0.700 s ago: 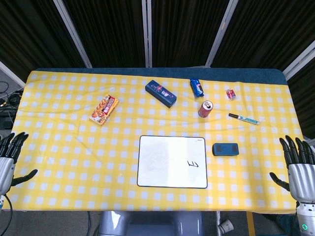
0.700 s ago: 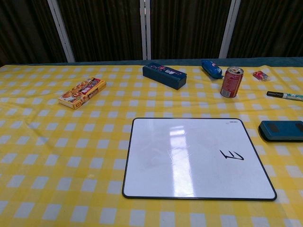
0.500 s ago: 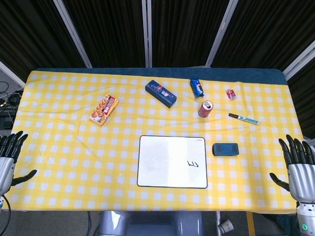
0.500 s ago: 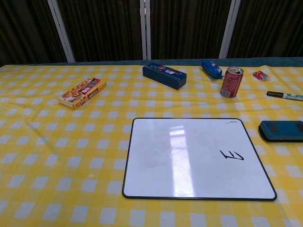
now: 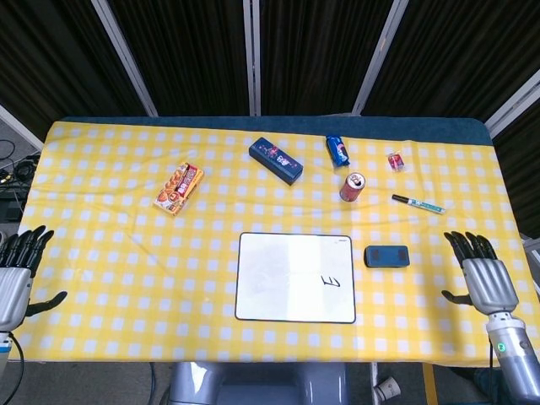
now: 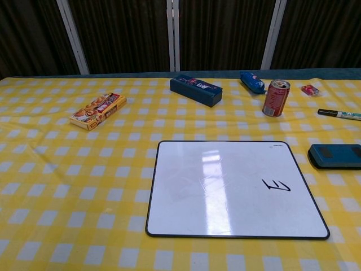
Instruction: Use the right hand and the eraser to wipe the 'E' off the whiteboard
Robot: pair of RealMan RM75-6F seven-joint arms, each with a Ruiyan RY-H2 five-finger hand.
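The whiteboard (image 5: 294, 277) (image 6: 225, 186) lies flat near the table's front edge, with a black 'E' (image 5: 330, 282) (image 6: 276, 184) on its right part. Just right of the board lies the dark blue eraser (image 5: 386, 256) (image 6: 335, 156). My right hand (image 5: 479, 276) hovers over the table's right edge, fingers spread, holding nothing, well to the right of the eraser. My left hand (image 5: 17, 274) hangs off the table's left edge, fingers apart and empty. Neither hand shows in the chest view.
A red can (image 5: 352, 186) and a marker (image 5: 417, 203) sit behind the eraser. Further back are a blue box (image 5: 276, 159), a blue packet (image 5: 337, 150) and a small red item (image 5: 395, 160). A snack box (image 5: 179, 188) lies at the left.
My right hand has moved left and inward over the table's right edge, toward the eraser. The left hand has barely shifted.
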